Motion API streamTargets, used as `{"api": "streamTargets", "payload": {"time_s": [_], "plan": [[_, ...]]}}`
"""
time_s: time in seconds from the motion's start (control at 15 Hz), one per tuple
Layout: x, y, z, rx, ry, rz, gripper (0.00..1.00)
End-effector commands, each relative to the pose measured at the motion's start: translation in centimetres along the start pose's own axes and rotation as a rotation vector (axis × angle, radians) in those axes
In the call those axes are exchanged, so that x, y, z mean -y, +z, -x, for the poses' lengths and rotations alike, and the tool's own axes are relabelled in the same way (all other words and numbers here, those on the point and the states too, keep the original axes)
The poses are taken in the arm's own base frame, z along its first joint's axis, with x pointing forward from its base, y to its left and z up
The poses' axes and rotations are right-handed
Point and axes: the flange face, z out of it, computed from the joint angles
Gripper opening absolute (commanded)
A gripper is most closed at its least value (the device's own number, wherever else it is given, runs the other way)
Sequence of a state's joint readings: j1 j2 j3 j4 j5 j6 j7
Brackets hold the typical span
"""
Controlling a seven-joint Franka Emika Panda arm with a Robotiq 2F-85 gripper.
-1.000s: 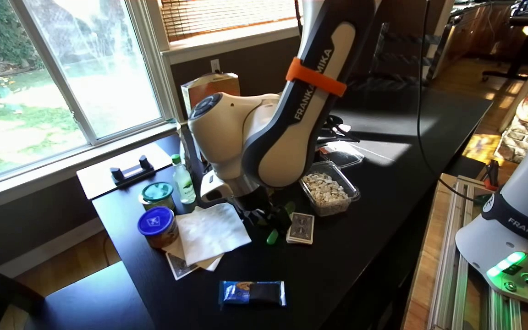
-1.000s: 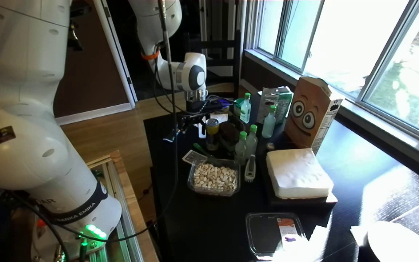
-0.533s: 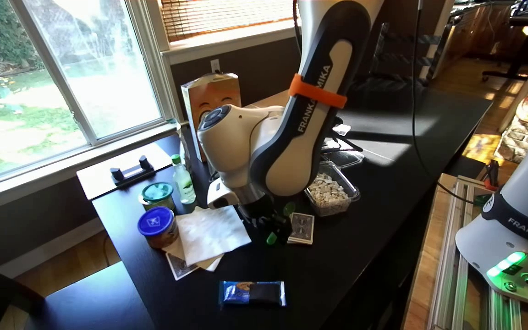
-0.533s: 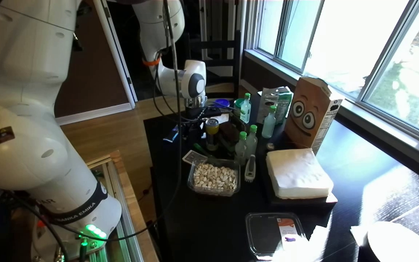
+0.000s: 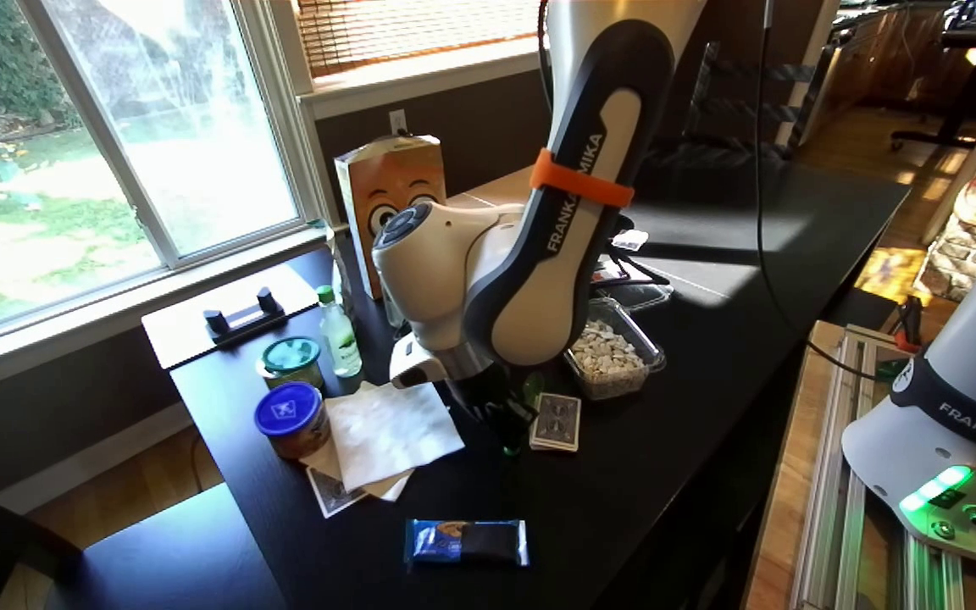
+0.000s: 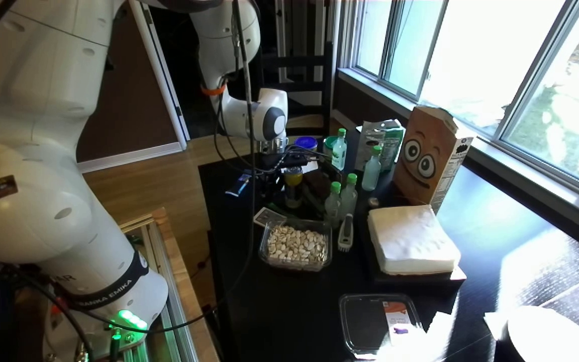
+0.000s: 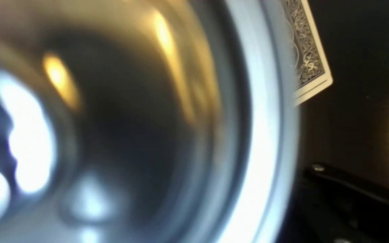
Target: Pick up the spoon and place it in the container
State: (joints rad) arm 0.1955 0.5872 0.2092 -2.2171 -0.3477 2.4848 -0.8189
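The green spoon lies on the dark table, its rounded end [image 5: 532, 387] showing on one side of my gripper [image 5: 513, 425] and its handle end [image 5: 510, 451] on the other. My gripper points down and is shut across the spoon's middle, though its dark fingertips are hard to make out. In an exterior view the spoon's green edge [image 6: 275, 207] appears just below the gripper [image 6: 270, 190]. The clear container [image 6: 327, 246], full of pale pieces, stands close to the spoon. Part of a black finger [image 7: 346, 199] shows low in the wrist view; the spoon is hidden there.
A tall yellow can [image 6: 293, 187] stands right beside the gripper; a blurred metal rim [image 7: 262, 121] fills much of the wrist view. Playing cards [image 5: 556, 421] lie by the spoon. Green-capped bottles [image 6: 332, 203], a napkin [image 5: 395, 428] and a blue packet [image 5: 467, 542] are nearby.
My gripper has come down toward the table and its jaws have gone from open to shut. The spoon's handle end has shifted slightly, and the nearby card has moved a little.
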Motion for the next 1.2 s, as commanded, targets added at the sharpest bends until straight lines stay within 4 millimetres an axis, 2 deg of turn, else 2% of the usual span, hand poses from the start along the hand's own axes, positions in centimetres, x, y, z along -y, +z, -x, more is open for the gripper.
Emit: {"api": "streamTargets", "payload": {"time_s": [0.0,0.07,0.33,0.8,0.87,1.07,1.13], "plan": [[-0.6,0.8,0.1,-0.008,0.012,-0.001,0.04],[-0.6,0.8,0.1,-0.009,0.012,0.000,0.22],[-0.2,0.3,0.5,-0.045,-0.066,-0.018,0.46],[1.2,-0.8,2.8,-0.226,-0.282,0.011,0.94],[1.3,-0.6,3.1,-0.246,-0.298,0.005,0.99],[1.9,-0.5,4.0,-0.276,-0.305,-0.011,1.00],[0.8,-0.2,3.3,-0.254,-0.298,-0.013,1.00]]}}
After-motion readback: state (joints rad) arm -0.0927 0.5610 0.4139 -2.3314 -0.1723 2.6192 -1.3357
